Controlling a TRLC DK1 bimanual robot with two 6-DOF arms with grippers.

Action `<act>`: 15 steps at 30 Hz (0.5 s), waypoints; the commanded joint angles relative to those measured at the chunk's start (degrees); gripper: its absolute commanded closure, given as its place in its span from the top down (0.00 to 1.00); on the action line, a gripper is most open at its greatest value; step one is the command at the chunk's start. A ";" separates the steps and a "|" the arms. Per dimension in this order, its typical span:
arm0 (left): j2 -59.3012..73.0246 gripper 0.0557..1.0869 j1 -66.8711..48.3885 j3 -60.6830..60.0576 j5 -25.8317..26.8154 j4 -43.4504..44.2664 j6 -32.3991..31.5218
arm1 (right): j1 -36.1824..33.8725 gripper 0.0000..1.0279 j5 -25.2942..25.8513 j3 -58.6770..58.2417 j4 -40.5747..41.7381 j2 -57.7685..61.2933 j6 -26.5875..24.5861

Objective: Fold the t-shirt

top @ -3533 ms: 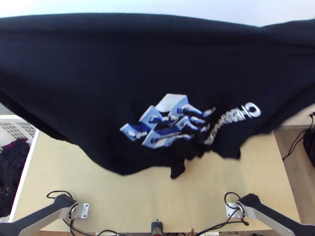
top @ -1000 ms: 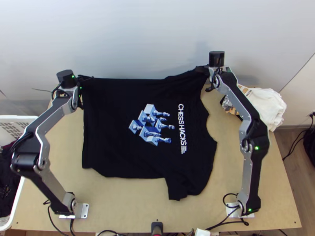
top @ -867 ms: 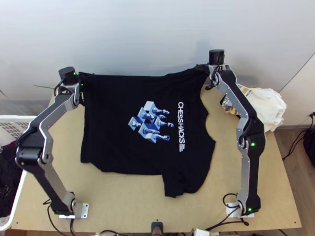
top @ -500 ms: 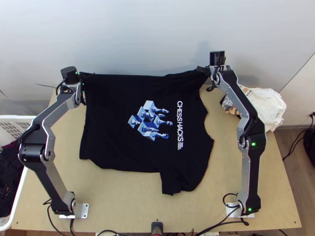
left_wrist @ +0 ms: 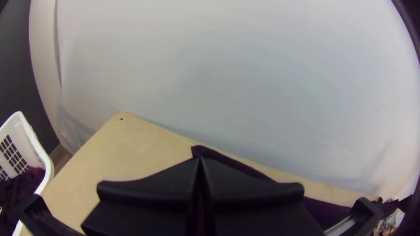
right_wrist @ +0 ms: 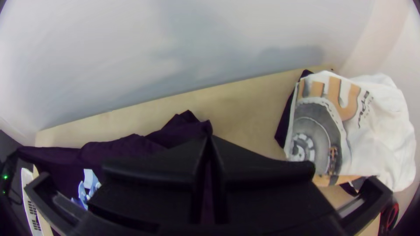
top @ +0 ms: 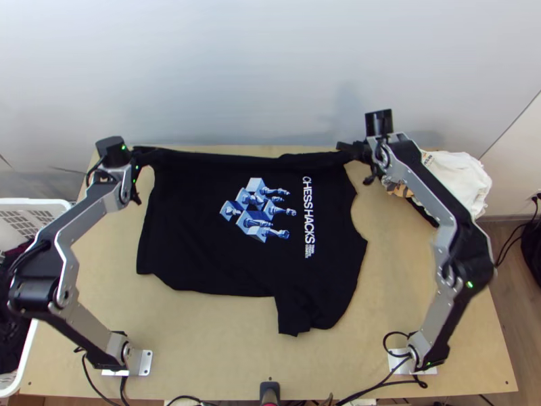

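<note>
My left gripper (top: 140, 155) is shut on the far left corner of the black t-shirt (top: 196, 223), and my right gripper (top: 353, 151) is shut on its far right part. The shirt lies spread on the table, print up, one sleeve toward the near edge; its far edge runs between the grippers, lifted a little. In the left wrist view dark cloth (left_wrist: 238, 165) comes out at the tips of the left gripper (left_wrist: 200, 159). The right wrist view has bunched cloth (right_wrist: 179, 129) at the tips of the right gripper (right_wrist: 210, 137).
A pile of white folded clothes (top: 460, 183) lies at the table's far right corner. At the left stands a white basket (top: 27, 206) with dark clothes. The wall (top: 257, 68) rises behind the table (top: 203, 338), whose wood is bare near the front edge.
The shirt came down from high in front of the camera and now lies spread. In the last half second both grippers moved nearer and lower with its far edge, uncovering table behind it.
</note>
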 commanded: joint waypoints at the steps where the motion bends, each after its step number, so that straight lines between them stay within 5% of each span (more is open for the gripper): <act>1: -8.43 0.04 0.39 -10.30 2.22 -0.71 -0.11 | 1.05 0.03 -3.47 -12.86 0.09 -10.72 0.77; 15: -20.47 0.04 1.10 -24.10 3.71 -2.38 0.07 | 5.27 0.03 -4.53 -33.16 0.17 -26.63 1.12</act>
